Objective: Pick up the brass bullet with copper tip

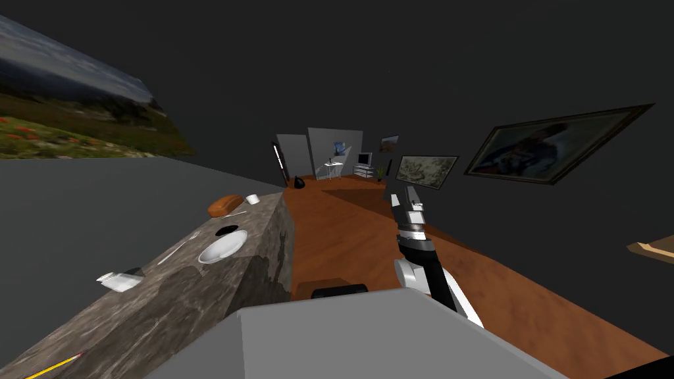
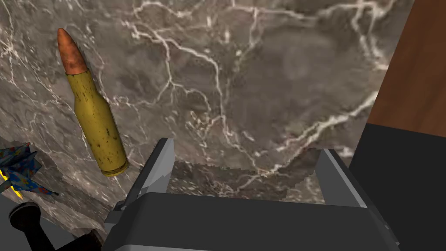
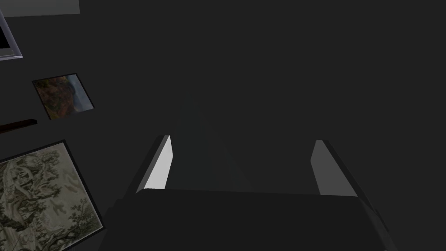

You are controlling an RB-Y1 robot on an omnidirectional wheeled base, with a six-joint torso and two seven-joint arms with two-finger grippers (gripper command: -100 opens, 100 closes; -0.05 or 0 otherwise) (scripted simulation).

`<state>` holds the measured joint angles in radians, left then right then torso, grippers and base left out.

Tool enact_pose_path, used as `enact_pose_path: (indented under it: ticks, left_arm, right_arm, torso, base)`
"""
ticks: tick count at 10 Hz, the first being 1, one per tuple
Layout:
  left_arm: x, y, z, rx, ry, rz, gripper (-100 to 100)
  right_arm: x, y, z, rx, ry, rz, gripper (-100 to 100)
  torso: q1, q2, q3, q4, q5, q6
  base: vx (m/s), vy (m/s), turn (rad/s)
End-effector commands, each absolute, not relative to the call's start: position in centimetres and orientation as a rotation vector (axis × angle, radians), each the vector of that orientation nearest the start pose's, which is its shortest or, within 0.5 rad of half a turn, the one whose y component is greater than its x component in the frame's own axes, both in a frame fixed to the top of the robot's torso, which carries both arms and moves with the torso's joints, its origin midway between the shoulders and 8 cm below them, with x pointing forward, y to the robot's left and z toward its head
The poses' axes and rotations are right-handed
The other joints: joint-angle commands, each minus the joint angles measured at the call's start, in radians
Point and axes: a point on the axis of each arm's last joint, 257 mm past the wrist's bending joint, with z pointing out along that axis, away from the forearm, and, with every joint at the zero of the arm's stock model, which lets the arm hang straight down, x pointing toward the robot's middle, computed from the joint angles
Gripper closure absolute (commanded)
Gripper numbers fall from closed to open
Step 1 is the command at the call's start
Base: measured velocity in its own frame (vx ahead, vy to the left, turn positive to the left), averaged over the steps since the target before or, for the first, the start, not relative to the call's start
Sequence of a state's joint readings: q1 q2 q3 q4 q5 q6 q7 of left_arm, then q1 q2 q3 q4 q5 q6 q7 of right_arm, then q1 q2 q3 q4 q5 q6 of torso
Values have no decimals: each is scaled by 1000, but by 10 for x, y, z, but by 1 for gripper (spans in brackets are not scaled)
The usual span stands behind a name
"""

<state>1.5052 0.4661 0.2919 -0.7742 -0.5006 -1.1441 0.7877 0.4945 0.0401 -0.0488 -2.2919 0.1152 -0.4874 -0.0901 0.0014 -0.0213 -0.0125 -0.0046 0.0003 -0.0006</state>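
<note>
Left wrist view: the bullet point(image 2: 91, 109) lies on its side on the grey, white-veined marble counter point(image 2: 261, 65), yellowish case with a reddish-brown tip. It sits outside the left gripper point(image 2: 248, 148), just beside one finger, base end nearest and tip pointing away. The jaws stand spread with bare stone between them. In the same view we note a blue patterned object point(image 2: 19, 167) and a dark knobbed piece point(image 2: 26, 218) near the bullet's base, and the counter edge dropping to brown wooden floor point(image 2: 413, 65). The head view adds the counter's length along a dark wall: a yellow pencil point(image 1: 56, 365) at the near end, then a white bowl point(image 1: 222, 248), a fork point(image 1: 179, 249), a brown loaf point(image 1: 225, 205) and a small white cup point(image 1: 253, 199). The right gripper point(image 1: 408, 197) is raised over the floor, well apart from the counter. Right wrist view: its jaws are spread, gripping nothing.
</note>
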Motion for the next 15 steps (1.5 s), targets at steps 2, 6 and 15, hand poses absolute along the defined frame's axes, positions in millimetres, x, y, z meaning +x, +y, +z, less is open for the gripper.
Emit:
enact_pose_path:
  ticks: [2, 6, 15]
  left_arm:
    - [-401, 416, -318, -2360, 1642, -213, -100]
    - [-408, 410, -320, -2404, 1603, -208, -100]
    - [-401, 403, -344, -2409, 1598, -221, 100]
  right_arm:
    - [343, -286, 29, 642, 620, 1264, 0]
    - [343, -285, 29, 642, 620, 1264, 0]
    - [343, -285, 29, 642, 620, 1265, 0]
  torso:
    - [-1, 1, 1, 0, 0, 0]
    - [-1, 7, 4, 1, 0, 0]
    - [-6, 23, 14, 6, -1, -1]
  base:
    - [281, 84, -131]
    - [188, 85, -81]
    - [-2, 15, -1]
